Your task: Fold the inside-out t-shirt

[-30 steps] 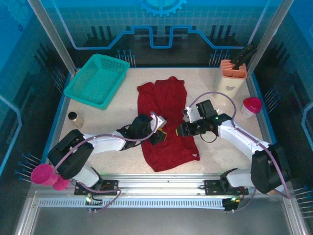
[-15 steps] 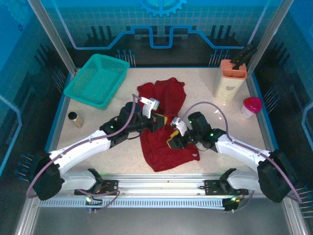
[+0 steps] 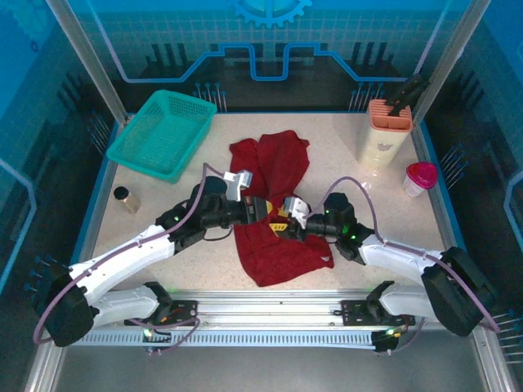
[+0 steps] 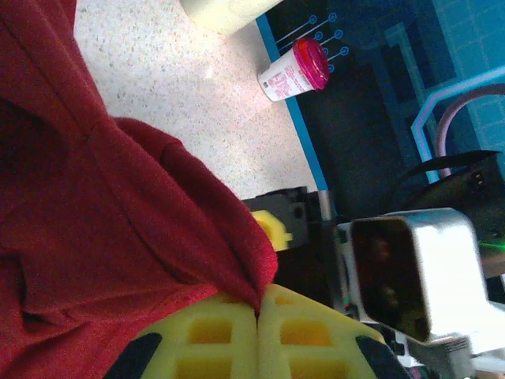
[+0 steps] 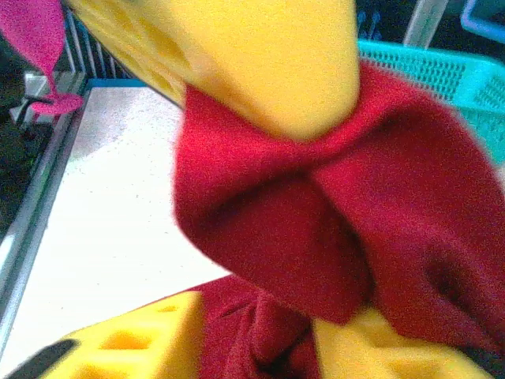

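dark red t-shirt (image 3: 282,163), crumpled lengthwise, middle bunched into ridge

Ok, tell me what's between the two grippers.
A pinched-up fold of the dark red t-shirt. The left gripper is shut on it; the right gripper straddles it, seen best in the right wrist view.

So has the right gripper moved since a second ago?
Yes. The right gripper slid left, farther from the pink-lidded cup, toward the left gripper.

I can't read any text from here; the print on the pink-lidded cup (image 4: 289,71) is too small.
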Motion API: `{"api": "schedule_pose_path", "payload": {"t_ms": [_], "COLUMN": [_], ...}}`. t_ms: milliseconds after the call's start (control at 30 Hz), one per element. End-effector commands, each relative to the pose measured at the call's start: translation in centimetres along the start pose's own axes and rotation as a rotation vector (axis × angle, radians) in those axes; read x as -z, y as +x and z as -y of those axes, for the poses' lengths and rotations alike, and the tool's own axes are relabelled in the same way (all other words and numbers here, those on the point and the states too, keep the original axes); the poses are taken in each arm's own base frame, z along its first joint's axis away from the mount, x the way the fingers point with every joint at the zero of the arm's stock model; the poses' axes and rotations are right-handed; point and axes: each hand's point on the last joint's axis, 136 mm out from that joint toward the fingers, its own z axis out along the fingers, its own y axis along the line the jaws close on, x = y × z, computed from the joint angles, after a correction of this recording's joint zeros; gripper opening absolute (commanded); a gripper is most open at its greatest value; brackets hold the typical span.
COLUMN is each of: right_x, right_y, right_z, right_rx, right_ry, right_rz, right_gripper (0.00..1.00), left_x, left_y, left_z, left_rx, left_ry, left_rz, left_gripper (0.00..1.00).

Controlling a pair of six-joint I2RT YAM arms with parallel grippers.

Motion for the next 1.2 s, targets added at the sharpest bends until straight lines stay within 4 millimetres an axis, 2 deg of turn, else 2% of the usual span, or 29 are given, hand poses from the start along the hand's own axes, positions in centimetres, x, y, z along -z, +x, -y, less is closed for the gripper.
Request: {"api": "schedule_pose_path", "payload": {"t_ms": [0,67,100,367,533,600,667,733,767,833,867,967,1100,1167], "right_x": [0.6,0.9,1.0,1.4,1.0,0.2,-1.3,-2.5,-3.0,-3.2,-3.1,-3.3,-3.4,-3.5], "right_y": [-2.9,-3.2,-3.2,-2.7,-2.1,-1.1,1.7,3.3,3.3,2.3,1.7,1.2,0.3,-0.4], "right_z": [1.4,1.8,1.8,0.5,-0.4,-2.1,-4.1,-4.1,-3.4,-2.1,-2.1,-2.7,-1.1,-1.1], "right_rx": [0.127,0.131,0.129,0.191,0.224,0.298,0.433,0.460,0.452,0.419,0.411,0.417,0.407,0.398], "right_ry": [0.012,0.003,-0.016,-0.038,-0.044,-0.083,-0.125,-0.089,-0.025,0.092,0.107,0.045,0.074,0.033], "right_rz": [0.092,0.106,0.103,0.100,0.061,-0.011,-0.193,-0.271,-0.258,-0.173,-0.121,-0.099,-0.065,-0.027], "right_gripper": [0.27,0.01,0.00,0.00,0.00,0.00,0.00,0.00,0.04,0.30,0.38,0.42,0.43,0.45], "left_x": [0.6,0.9,1.2,2.3,2.7,2.9,3.1,3.4,3.5,3.7,3.8,3.8,3.5,3.4], "left_y": [0.1,0.1,0.0,-1.0,-0.7,-0.5,-0.6,-0.7,-0.6,-0.2,0.1,1.0,1.4,1.4], "left_z": [0.3,-0.6,-1.1,-4.8,-6.1,-6.3,-6.0,-5.9,-6.1,-6.5,-6.7,-7.3,-7.8,-7.7], "left_rx": [0.067,0.113,0.136,0.264,0.238,0.247,0.242,0.224,0.228,0.244,0.251,0.265,0.284,0.295], "left_ry": [0.044,0.026,0.021,-0.007,-0.063,-0.071,-0.056,-0.048,-0.054,-0.068,-0.068,-0.073,-0.065,-0.059], "left_rz": [-0.010,-0.029,-0.033,0.012,-0.005,-0.015,-0.021,-0.011,-0.007,-0.007,-0.014,-0.031,-0.031,-0.034], "left_gripper": [0.00,0.00,0.00,0.00,0.04,0.04,0.00,0.00,0.00,0.00,0.00,0.00,0.00,0.00]}}
